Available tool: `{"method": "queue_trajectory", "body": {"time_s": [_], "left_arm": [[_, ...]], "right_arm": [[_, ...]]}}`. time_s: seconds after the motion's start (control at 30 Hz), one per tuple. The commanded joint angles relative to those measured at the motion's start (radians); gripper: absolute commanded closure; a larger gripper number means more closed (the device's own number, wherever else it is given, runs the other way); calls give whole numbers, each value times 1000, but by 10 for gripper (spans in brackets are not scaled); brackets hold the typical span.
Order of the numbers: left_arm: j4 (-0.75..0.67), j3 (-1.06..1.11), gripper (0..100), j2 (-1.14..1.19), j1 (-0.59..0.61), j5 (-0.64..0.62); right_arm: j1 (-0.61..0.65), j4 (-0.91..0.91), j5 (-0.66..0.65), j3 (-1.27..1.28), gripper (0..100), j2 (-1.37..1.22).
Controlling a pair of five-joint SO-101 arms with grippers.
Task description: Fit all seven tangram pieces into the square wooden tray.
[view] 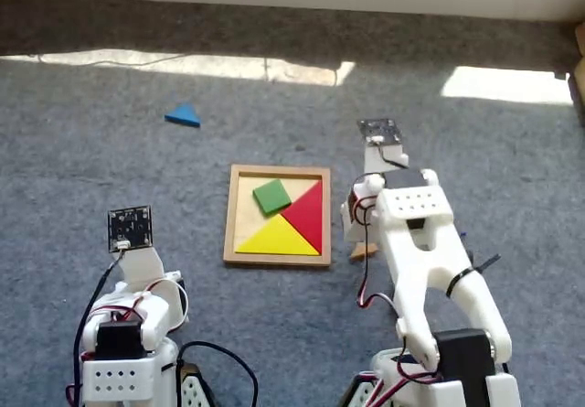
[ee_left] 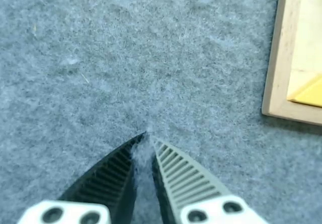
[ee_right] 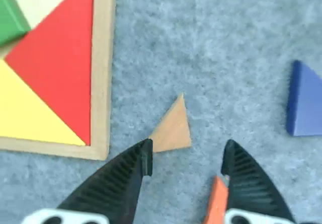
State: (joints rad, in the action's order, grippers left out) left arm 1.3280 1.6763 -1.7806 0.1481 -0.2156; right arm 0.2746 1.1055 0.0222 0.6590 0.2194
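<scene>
The square wooden tray (view: 278,259) lies mid-table and holds a green square (view: 271,197), a red triangle (view: 307,215) and a yellow triangle (view: 268,238). My right gripper (ee_right: 187,156) stands open just off the tray's right rim (ee_right: 103,68), its fingertips on either side of the near edge of a small tan triangle (ee_right: 171,129) on the carpet. An orange piece (ee_right: 216,201) lies against one finger, and a blue piece (ee_right: 304,103) lies farther out. My left gripper (ee_left: 148,139) is shut on nothing, low over the carpet left of the tray (ee_left: 276,58).
A blue triangle (view: 183,115) lies alone on the grey carpet at the far left, well behind the tray. The left arm (view: 128,325) sits folded at the near left. Sunlit patches cross the carpet's far edge.
</scene>
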Motion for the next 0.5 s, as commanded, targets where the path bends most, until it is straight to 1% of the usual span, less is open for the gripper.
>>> {"method": "queue_trajectory", "body": {"time_s": [0.0,0.1,0.17,0.33,0.47], "left_arm": [[5,19,995,-16,-13,8],[5,19,995,-16,-13,8],[5,19,995,-16,-13,8],[5,19,995,-16,-13,8],[5,19,995,-16,-13,8]], "right_arm": [[50,-130,132,62,711,54],[58,-255,140,148,711,54],[58,-306,144,188,711,54],[58,-309,149,216,713,53],[54,-309,227,211,713,7]]}}
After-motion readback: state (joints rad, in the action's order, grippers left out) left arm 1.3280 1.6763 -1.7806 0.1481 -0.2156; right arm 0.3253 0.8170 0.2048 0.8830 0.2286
